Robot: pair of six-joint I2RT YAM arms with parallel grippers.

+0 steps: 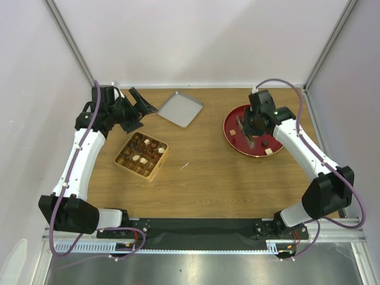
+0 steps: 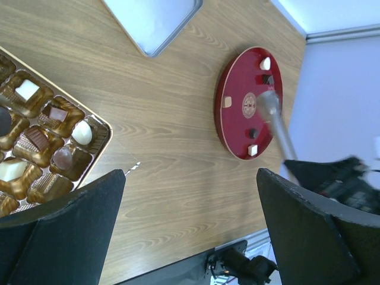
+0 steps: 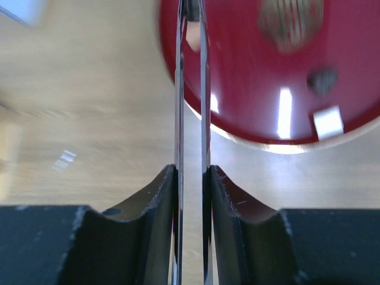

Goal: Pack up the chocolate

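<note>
Chocolates lie on a round red plate (image 1: 240, 142): a tan piece (image 1: 233, 132), a dark one (image 1: 264, 143) and a cream one (image 1: 269, 152). My right gripper (image 1: 255, 123) is over the plate, shut on the thin metal tongs (image 3: 191, 119). The tongs' blades reach over the plate's left part (image 3: 249, 71). A tan piece (image 3: 193, 39) shows between the blades; I cannot tell if it is pinched. A dark sweet (image 3: 322, 80) and a cream cube (image 3: 328, 122) lie to the right. The tan grid box (image 1: 141, 155) holds several chocolates (image 2: 82, 133). My left gripper (image 1: 135, 110) is open and empty, behind the box.
The grey lid (image 1: 180, 108) lies flat at the back centre, between the box and the plate; it also shows in the left wrist view (image 2: 151, 24). A small shiny scrap (image 1: 184, 166) lies on the wood right of the box. White walls close three sides.
</note>
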